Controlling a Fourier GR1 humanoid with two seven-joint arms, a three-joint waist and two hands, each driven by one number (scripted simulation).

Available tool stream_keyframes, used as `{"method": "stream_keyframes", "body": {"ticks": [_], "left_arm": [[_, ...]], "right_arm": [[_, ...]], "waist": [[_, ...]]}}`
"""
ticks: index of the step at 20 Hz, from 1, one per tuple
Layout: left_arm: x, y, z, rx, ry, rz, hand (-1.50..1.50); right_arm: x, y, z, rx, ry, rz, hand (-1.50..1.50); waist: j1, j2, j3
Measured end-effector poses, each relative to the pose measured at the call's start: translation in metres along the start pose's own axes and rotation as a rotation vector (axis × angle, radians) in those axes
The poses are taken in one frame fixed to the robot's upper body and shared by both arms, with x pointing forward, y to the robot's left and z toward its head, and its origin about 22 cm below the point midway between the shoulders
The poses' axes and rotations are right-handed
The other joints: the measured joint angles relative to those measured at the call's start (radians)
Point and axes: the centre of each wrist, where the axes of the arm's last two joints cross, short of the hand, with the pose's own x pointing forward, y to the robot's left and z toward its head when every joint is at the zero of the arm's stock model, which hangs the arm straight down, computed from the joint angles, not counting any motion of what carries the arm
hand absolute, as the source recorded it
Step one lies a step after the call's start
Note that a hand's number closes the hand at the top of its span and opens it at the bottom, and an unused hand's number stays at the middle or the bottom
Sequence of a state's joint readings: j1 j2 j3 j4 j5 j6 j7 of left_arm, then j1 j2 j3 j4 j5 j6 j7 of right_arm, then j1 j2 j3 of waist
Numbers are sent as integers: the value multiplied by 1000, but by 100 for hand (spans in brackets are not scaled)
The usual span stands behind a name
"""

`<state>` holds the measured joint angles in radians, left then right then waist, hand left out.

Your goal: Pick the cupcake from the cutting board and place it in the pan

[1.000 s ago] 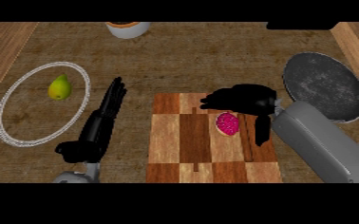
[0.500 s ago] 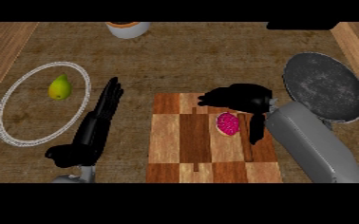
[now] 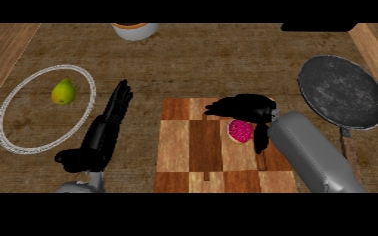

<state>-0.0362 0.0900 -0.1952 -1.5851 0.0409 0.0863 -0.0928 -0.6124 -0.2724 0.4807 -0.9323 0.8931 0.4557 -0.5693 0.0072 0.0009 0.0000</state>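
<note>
**Right hand open around the cupcake on the board**

Little has shifted since half a second ago: the right hand [image 3: 247, 109] has settled slightly lower over the cupcake [image 3: 240, 130], and the left hand [image 3: 109, 125] has barely moved.

Pink-topped, the cupcake sits on the cutting board [image 3: 192, 150], just under the right hand's palm, with the thumb [image 3: 260, 139] running down its outer side and nearly straight fingers above it. Whether the hand actually touches it cannot be told; the cupcake's far edge is hidden by the hand.

Beyond the right hand, toward the counter's right edge, lies the pan [image 3: 341, 90], dark and round, with bare counter between it and the board. Its handle is partly covered by the right forearm.

Left of the board, the left hand lies flat with fingers straight and together, pointing away from the robot. Past it, a plate [image 3: 15, 105] with a white rim holds a green pear [image 3: 63, 91]. Ahead of that hand, a white container [image 3: 135, 30] is cut off by the view's upper edge.
</note>
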Motion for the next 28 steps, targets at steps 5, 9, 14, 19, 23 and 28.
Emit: {"method": "stream_keyframes", "body": {"ticks": [5, 9, 14, 19, 23, 28], "left_arm": [[-4, 3, 1, -1, -1, 2, 0], [2, 3, 3, 2, -4, 0, 0], [-1, 5, 3, -1, 3, 4, 0], [-6, 3, 2, 8, 4, -3, 0], [-5, 3, 3, 11, 5, 1, 0], [-6, 11, 5, 44, 16, -7, 0]], "right_arm": [[3, -1, -13, 52, -21, 108, 150], [1, -1, -19, 37, -49, 171, 150], [-6, -1, -21, 2, -97, 194, 150], [-13, -7, -10, -112, -95, 190, 150], [-12, -11, -4, -275, -55, 168, 150], [-35, -16, 21, -539, 417, 15, 150]], "waist": [[2, -5, -2], [3, -10, -3], [4, -12, -3], [-3, -6, -3], [-9, -5, -2], [-54, -13, -3]]}}
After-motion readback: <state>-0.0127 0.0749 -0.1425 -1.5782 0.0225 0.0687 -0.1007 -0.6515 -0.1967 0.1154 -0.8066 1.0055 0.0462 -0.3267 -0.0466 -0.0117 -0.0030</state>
